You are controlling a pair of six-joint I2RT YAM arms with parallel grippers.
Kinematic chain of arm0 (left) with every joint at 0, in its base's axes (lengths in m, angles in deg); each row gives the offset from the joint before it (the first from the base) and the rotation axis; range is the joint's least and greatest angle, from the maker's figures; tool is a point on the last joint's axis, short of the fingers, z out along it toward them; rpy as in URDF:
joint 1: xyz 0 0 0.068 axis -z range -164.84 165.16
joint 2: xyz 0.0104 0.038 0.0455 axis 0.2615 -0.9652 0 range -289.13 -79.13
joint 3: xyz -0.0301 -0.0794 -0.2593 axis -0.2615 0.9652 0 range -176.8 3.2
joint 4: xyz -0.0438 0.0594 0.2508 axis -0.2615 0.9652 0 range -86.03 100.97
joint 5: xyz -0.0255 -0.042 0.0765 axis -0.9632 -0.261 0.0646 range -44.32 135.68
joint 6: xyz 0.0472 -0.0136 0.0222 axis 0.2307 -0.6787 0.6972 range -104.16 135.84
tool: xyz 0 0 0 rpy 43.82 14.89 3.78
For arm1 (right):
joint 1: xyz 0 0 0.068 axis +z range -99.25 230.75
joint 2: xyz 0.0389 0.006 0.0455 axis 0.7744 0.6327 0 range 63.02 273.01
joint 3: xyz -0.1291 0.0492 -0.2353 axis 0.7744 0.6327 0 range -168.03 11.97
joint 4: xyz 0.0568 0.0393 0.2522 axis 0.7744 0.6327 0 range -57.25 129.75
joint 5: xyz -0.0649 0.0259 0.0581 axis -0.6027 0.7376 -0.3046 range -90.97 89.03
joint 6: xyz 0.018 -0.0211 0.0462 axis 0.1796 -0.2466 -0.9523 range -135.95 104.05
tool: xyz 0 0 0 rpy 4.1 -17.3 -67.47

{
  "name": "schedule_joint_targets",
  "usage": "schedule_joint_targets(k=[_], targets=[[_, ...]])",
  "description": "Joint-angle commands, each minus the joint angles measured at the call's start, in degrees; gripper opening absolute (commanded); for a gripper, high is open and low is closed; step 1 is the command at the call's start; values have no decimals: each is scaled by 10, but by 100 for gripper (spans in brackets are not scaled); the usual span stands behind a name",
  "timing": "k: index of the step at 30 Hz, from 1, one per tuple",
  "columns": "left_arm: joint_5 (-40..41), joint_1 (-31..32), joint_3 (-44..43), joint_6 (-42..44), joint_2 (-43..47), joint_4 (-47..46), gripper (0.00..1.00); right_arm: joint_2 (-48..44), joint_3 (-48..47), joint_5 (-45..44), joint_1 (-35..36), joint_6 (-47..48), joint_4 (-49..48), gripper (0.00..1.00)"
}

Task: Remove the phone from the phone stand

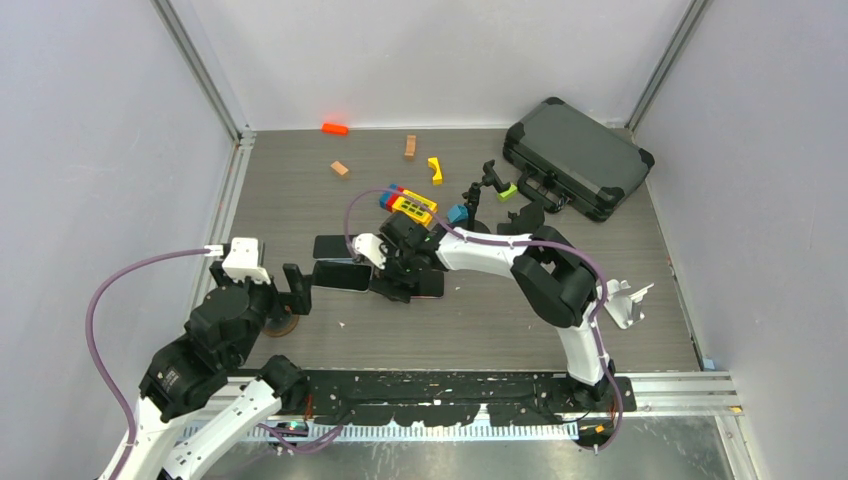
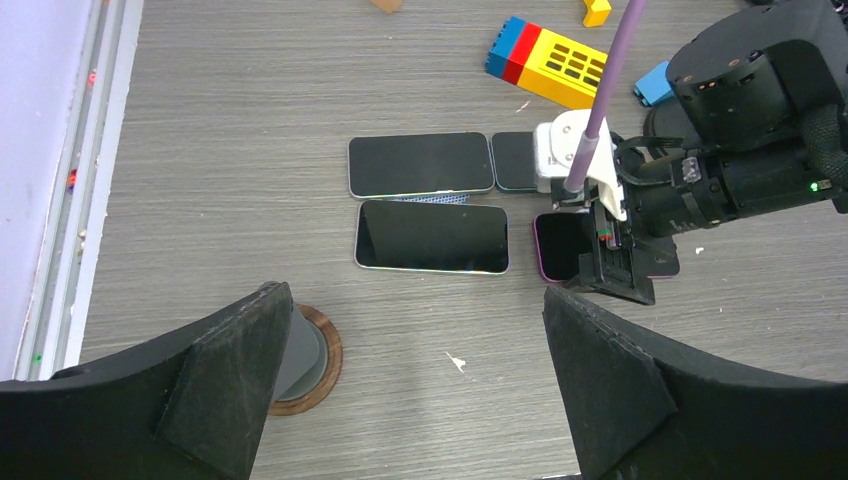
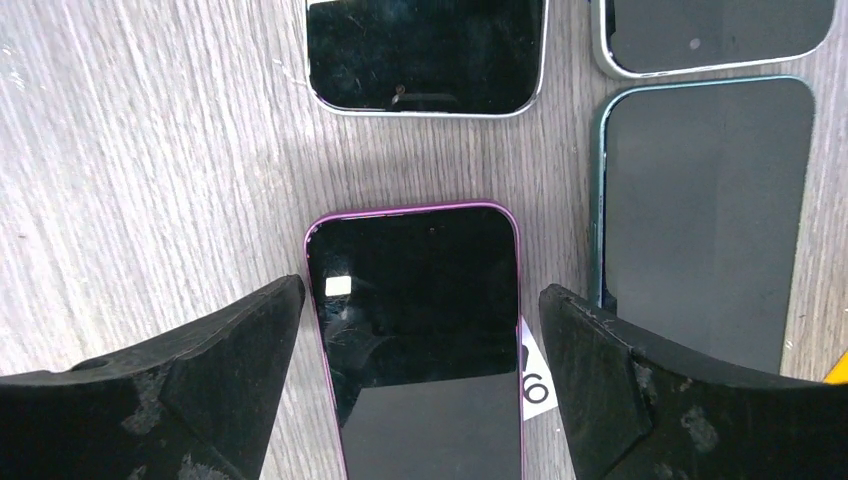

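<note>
A purple-edged phone (image 3: 420, 330) lies flat, screen up, on the grey table; it also shows in the top view (image 1: 432, 284). My right gripper (image 3: 420, 290) is open, one finger on each side of the phone, with a gap between each finger and the phone's edges. In the top view this gripper (image 1: 403, 283) is at mid-table. A black phone stand (image 1: 478, 200) stands empty behind the right arm. My left gripper (image 2: 415, 295) is open and empty above bare table, to the left of the phones (image 1: 297, 290).
Three other phones lie flat by the purple one: two silver-edged (image 2: 420, 165) (image 2: 432, 237) and a teal-edged one (image 3: 700, 210). A round wood-rimmed disc (image 2: 305, 358) sits under the left finger. Toy blocks (image 1: 410, 205) and a black case (image 1: 578, 155) lie at the back.
</note>
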State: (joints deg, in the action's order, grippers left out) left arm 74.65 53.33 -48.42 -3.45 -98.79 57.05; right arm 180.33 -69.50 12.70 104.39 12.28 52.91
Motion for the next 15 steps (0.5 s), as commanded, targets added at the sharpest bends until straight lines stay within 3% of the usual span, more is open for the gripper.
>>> schedule_joint_targets(k=[1, 9, 15], targets=[[13, -2, -1, 3, -3, -7, 100, -66, -13, 22, 6, -39, -49, 94], [12, -1, 0, 4, -4, -9, 100, -193, 99, -14, 6, -196, -143, 95], [6, -2, 0, 7, -9, -10, 100, -291, 192, -35, 1, -234, -56, 94]])
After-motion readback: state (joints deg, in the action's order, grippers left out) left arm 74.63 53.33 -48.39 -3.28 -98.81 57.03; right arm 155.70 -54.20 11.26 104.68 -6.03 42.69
